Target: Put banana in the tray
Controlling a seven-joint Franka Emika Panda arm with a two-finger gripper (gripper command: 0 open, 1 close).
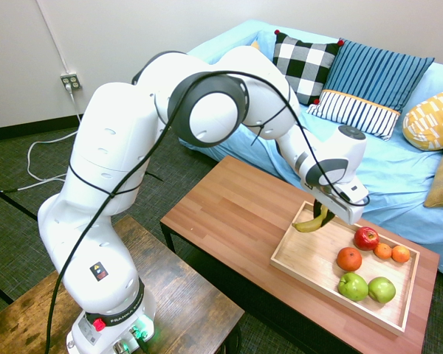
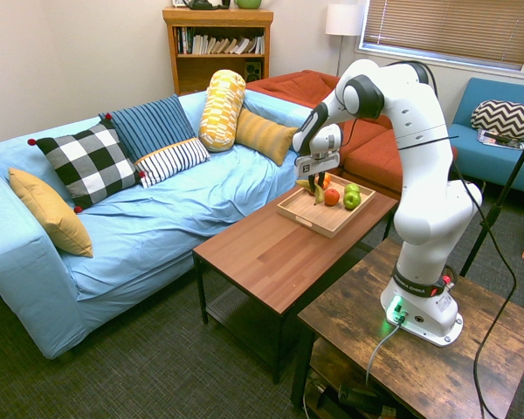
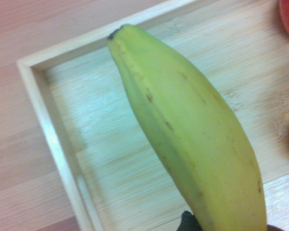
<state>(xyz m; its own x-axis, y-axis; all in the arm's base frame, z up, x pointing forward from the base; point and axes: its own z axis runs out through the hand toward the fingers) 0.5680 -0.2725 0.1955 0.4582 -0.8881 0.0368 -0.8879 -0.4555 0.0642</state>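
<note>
Gripper (image 1: 320, 214): closed on the banana (image 1: 311, 222), gripping it near one end; positioned above the tray's empty end, the end away from the fruit.
Banana: yellow-green with a dark tip; suspended in the gripper, hanging down at a tilt. In the wrist view the banana (image 3: 183, 139) fills the frame diagonally with the tray floor (image 3: 106, 144) behind it. Contact with the tray floor cannot be determined.
Tray (image 1: 304, 259): pale wood, low rim; lies on the reddish-brown bench (image 1: 236, 214) at its right-hand end in the first exterior view.
Tray contents: one red apple (image 1: 366, 237), three oranges (image 1: 348, 259), two green apples (image 1: 353, 286), grouped at the end away from the banana.
Sofa: carries a checked cushion (image 1: 303, 65), a striped cushion (image 1: 369, 85) and a yellow patterned cushion (image 1: 432, 118).
</note>
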